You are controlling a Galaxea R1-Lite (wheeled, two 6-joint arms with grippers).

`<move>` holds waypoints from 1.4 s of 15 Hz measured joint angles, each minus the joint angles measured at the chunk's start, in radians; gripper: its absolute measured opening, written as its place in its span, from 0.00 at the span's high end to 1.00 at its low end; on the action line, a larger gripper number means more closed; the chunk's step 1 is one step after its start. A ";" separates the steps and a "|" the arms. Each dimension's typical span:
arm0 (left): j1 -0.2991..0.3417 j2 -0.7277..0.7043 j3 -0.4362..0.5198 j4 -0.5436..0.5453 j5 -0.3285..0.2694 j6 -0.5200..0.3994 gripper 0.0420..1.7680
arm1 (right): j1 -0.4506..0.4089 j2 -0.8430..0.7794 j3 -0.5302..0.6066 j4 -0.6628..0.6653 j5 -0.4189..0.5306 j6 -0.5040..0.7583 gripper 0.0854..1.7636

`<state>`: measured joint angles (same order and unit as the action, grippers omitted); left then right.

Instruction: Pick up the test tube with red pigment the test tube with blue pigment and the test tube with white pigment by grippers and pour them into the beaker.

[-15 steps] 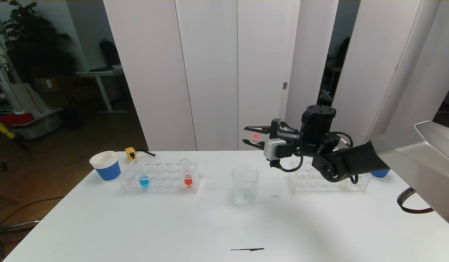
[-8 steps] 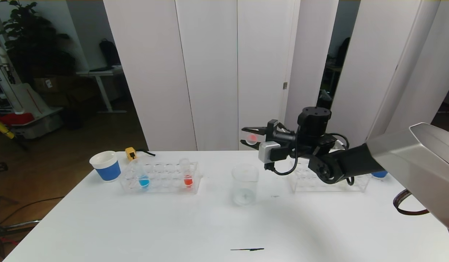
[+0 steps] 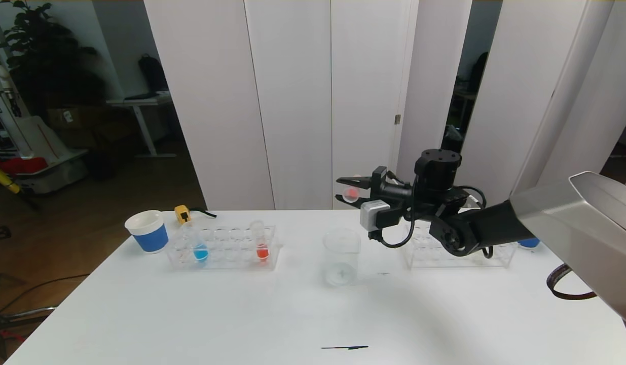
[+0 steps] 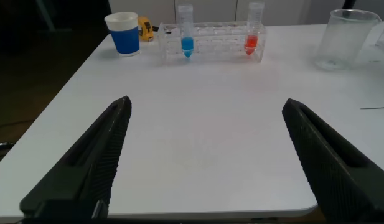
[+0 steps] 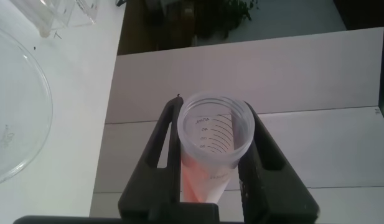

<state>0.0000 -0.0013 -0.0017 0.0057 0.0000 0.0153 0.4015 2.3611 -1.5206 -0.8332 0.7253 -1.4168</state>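
Note:
My right gripper (image 3: 345, 189) is shut on a test tube with pale pinkish-red pigment (image 3: 351, 193), held tilted on its side, above and just behind the clear beaker (image 3: 341, 256). In the right wrist view the tube's open mouth (image 5: 216, 134) sits between the fingers (image 5: 170, 149), and the beaker rim (image 5: 17, 112) shows beside it. The blue-pigment tube (image 3: 199, 248) and a red-pigment tube (image 3: 261, 243) stand upright in the left rack (image 3: 224, 258). My left gripper (image 4: 207, 106) is open and empty above the table's near-left part. The white-pigment tube is not in view.
A second clear rack (image 3: 457, 253) stands behind the right arm. A blue-banded paper cup (image 3: 147, 231) and a yellow tape measure (image 3: 182, 213) sit at the far left, another cup (image 3: 528, 242) at the far right. A black mark (image 3: 344, 347) lies near the front edge.
My right gripper has moved a little left and down with the pinkish-red tube, toward the beaker, then stayed almost still. The racks and beaker have not moved.

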 joint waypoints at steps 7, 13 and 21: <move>0.000 0.000 0.000 0.000 0.000 0.000 0.02 | -0.008 0.007 0.001 -0.004 0.002 -0.090 0.70; 0.000 0.000 0.000 0.000 0.000 0.000 0.02 | -0.009 0.007 0.000 -0.005 0.002 -0.129 0.70; 0.000 0.000 0.000 0.000 0.000 0.000 0.02 | -0.007 0.008 -0.007 0.000 0.002 -0.147 0.70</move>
<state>0.0000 -0.0013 -0.0017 0.0062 0.0000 0.0153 0.3945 2.3687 -1.5279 -0.8336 0.7272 -1.5640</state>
